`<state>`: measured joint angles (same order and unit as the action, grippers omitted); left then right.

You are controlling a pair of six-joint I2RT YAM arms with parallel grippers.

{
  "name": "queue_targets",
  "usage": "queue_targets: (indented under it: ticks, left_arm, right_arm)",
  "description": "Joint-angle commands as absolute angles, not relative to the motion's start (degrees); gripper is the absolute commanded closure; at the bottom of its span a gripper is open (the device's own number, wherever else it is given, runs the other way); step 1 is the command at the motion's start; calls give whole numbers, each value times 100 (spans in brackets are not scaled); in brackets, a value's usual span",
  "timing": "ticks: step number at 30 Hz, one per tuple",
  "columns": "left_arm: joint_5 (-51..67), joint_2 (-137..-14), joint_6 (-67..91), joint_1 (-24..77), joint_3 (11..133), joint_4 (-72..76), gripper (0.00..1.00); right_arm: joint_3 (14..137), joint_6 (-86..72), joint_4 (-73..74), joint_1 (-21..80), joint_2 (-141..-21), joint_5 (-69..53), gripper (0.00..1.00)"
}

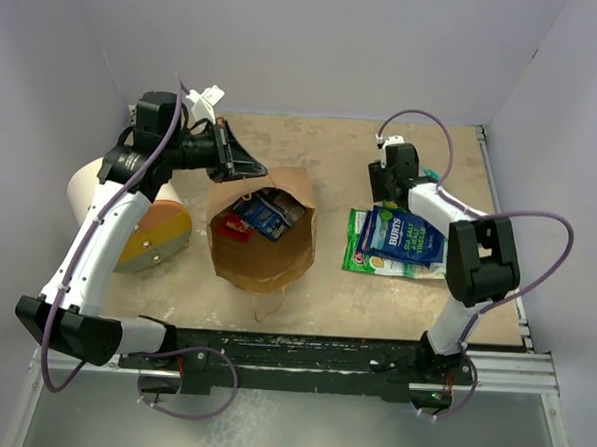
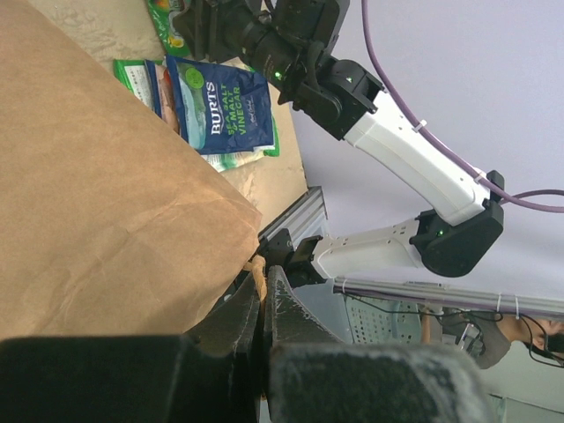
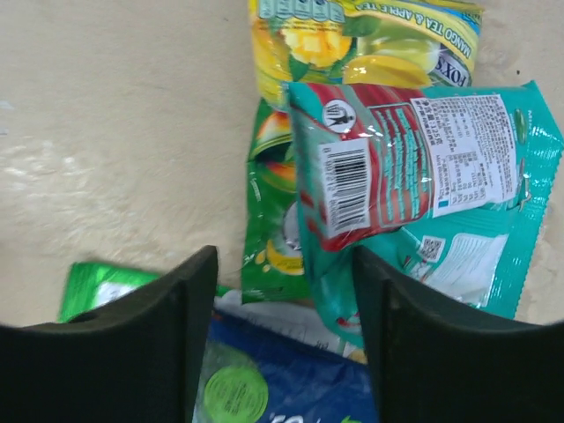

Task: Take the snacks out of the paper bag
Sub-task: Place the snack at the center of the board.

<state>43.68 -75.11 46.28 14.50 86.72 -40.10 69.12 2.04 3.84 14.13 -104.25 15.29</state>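
Holding the brown kraft paper bag (image 1: pixel 267 257) by its far-left rim with my left jaws, clenched on the paper. The left wrist view shows a sliver of brown edge pinched between them. The bag sits mid-worktop (image 1: pixel 375 300), mouth open toward the overhead camera, and I can see a shiny dark blue packet (image 1: pixel 270 218) and a small red packet (image 1: pixel 234 229) lying inside. Over on the right, my right jaws hang released, nothing between them, just above the snacks lying on the worktop. A dark blue Burts packet (image 1: pixel 403 237) lies on a green-edged packet (image 1: pixel 359 249), and a teal packet with a red panel (image 3: pixel 414 203) overlaps a green-yellow packet (image 3: pixel 370 40). A white cylinder with an orange-yellow round end (image 1: pixel 153 238) lies left of the bag.
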Motion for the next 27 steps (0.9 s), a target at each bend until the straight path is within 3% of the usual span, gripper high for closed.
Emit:
queue_targets:
  ticks: [1,3,7,13,18,22,27]
  left_arm:
    - [4420,-7324,4546,1404,8806,-3951,100]
    - [4377,-7345,4456,1406,8818,-4036,100]
    - [4555,-7418,4643,1405,8705,-3833,100]
    - [4550,-7526,4459,1406,8876,-3988,100]
    - [4557,-7532,4485,1410,8838,-3923,100]
    - [4551,-7509,4505,1411,8837,-3892,100]
    - [4517,-7432,4511,1406,8747,-3933,100]
  right_arm:
    - [6742,-189,142,1425,-9297,931,27]
    - [6543,-186,-34,1429,-8853,926,19]
    - [6318,-133,143,1433,-8010,469,15]
    - [5018,-748,-161,1524,-6954,-1332,14]
    - [4225,-1966,-1130,2417,-6666,-1183,14]
    - [4555,-2281,-1360,3002,-6951,-1064,14]
    - [5378,-1529,-1243,3517,-6878,-1098,13]
